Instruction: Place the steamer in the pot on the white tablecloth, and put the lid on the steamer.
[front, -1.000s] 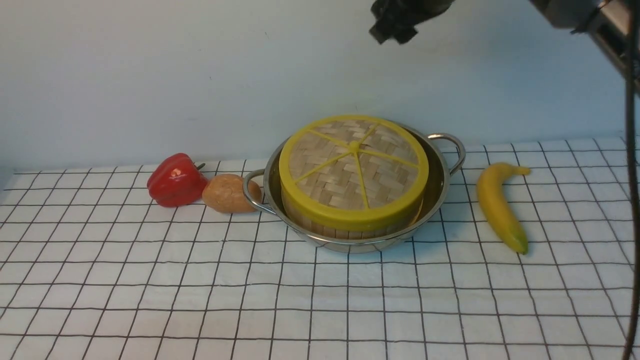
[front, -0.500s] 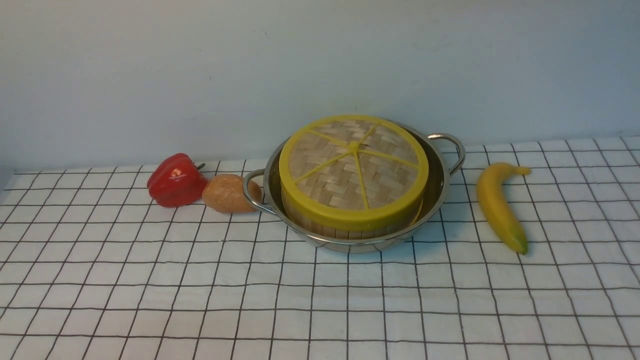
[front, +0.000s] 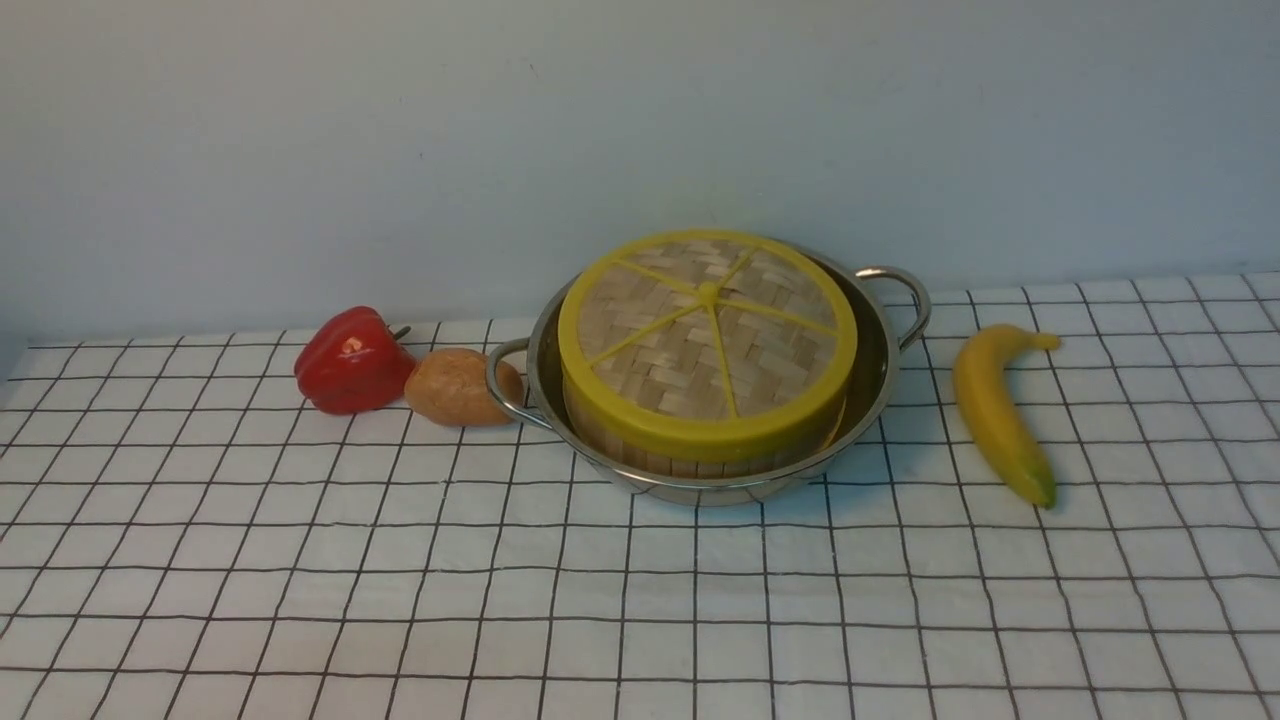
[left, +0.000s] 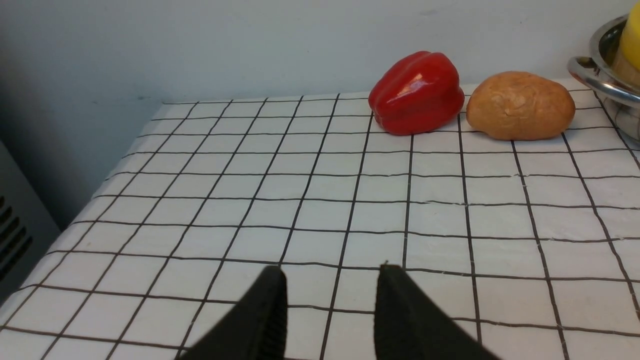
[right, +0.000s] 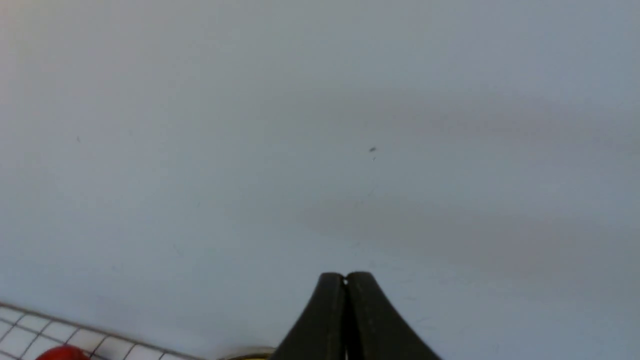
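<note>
The woven lid (front: 708, 335) with its yellow rim and spokes lies on top of the steamer (front: 700, 455), whose slatted wall shows below it. The steamer stands inside the shiny pot (front: 880, 370) on the white tablecloth (front: 600, 600). No arm shows in the front view. In the left wrist view my left gripper (left: 331, 272) hovers open over bare cloth, nothing between its fingers, with the pot (left: 607, 75) at the far edge. In the right wrist view my right gripper (right: 345, 278) is shut and empty, facing the pale wall.
A red pepper (front: 350, 362) and a brown potato (front: 458, 387) lie just left of the pot, the potato touching its handle. A banana (front: 995, 410) lies to the right. A pale wall stands behind the table; the cloth's left edge (left: 75, 220) drops off.
My right arm, seen high at the top right a second ago, has left the front view. The lid, steamer and pot have not moved.
</note>
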